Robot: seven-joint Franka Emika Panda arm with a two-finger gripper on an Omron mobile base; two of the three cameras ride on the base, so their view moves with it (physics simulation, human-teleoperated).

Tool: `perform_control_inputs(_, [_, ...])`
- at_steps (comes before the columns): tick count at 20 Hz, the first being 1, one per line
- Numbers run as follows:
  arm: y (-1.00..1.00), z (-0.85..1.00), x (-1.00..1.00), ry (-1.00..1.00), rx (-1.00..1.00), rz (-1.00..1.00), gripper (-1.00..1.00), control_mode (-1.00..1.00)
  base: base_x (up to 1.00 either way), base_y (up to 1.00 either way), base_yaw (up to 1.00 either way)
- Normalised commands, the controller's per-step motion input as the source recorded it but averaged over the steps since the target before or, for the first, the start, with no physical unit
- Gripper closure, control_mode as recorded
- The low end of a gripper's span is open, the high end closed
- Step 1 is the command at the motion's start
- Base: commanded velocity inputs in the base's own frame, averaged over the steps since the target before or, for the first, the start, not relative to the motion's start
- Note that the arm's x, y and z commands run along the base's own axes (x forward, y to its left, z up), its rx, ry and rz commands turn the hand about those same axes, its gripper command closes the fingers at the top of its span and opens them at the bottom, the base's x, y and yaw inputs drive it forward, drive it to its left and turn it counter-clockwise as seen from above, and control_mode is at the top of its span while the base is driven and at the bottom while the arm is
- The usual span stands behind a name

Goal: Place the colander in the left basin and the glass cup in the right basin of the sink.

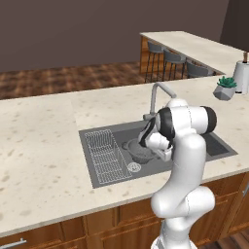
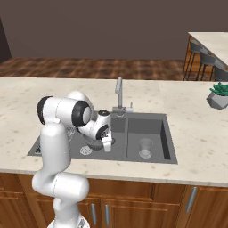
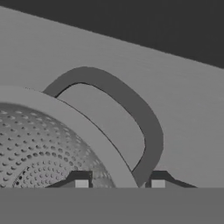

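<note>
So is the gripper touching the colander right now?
Cannot tell. In the hand view the fingertips straddle the colander rim beside its handle, but the contact line is cut off at the picture's bottom.

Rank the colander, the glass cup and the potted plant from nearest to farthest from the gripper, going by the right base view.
1. The colander: right at the gripper, in the left basin.
2. The glass cup: across the divider, standing in the right basin.
3. The potted plant: far right on the counter.
</note>
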Motion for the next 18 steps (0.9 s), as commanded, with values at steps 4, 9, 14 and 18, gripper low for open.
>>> perform_control_inputs(4, [0.00, 0.29, 0.00, 0.06, -0.01, 0.00, -1.00, -1.00, 0.00, 0.00, 0.00])
perform_control_inputs(9, [0.09, 0.37, 0.00, 0.05, -0.08, 0.00, -1.00, -1.00, 0.00, 0.00, 0.00])
perform_control_inputs(14, [0.04, 0.22, -0.01, 0.00, 0.01, 0.00, -1.00, -1.00, 0.00, 0.00, 0.00])
perform_control_inputs(18, [0.11, 0.55, -0.12, 0.02, 0.01, 0.00, -1.00, -1.00, 0.00, 0.00, 0.00])
